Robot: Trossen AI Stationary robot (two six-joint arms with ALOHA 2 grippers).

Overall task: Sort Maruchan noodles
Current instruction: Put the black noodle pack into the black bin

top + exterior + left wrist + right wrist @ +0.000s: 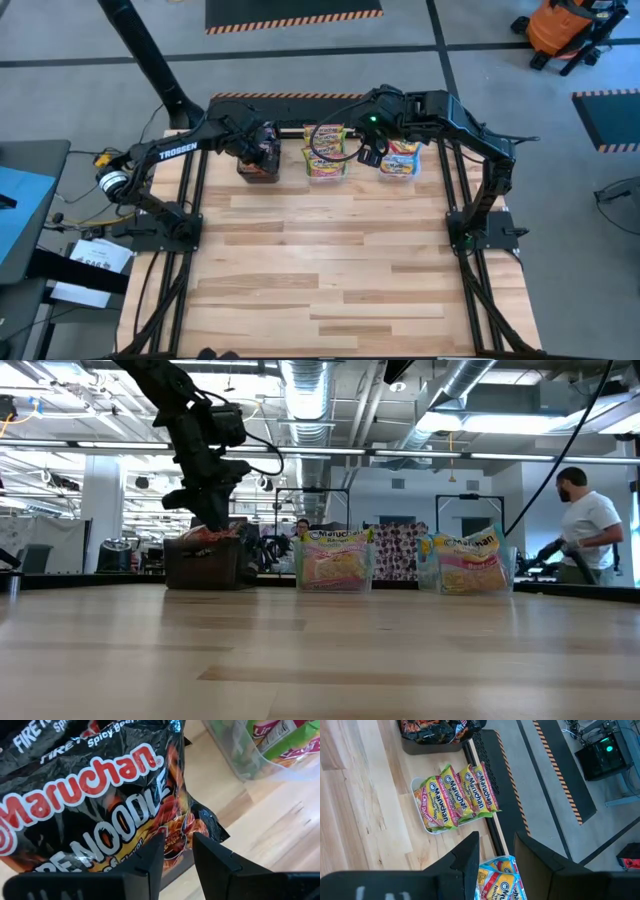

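Three tubs stand in a row along the far edge of the table. The middle tub, clear, holds green-yellow packets standing on edge. On its left-arm side sits the black tub, filled with dark packets. On its other side a clear tub holds blue-topped packets. The left gripper hangs over the black tub, its jaws a narrow gap apart, the tips right against a dark packet's crinkled lower edge; whether they pinch it cannot be told. The right gripper hovers above the blue-topped packets, just beside the middle tub, jaws apart and holding nothing. Beyond the table, a person in a white shirt stands on the blue tub's side.
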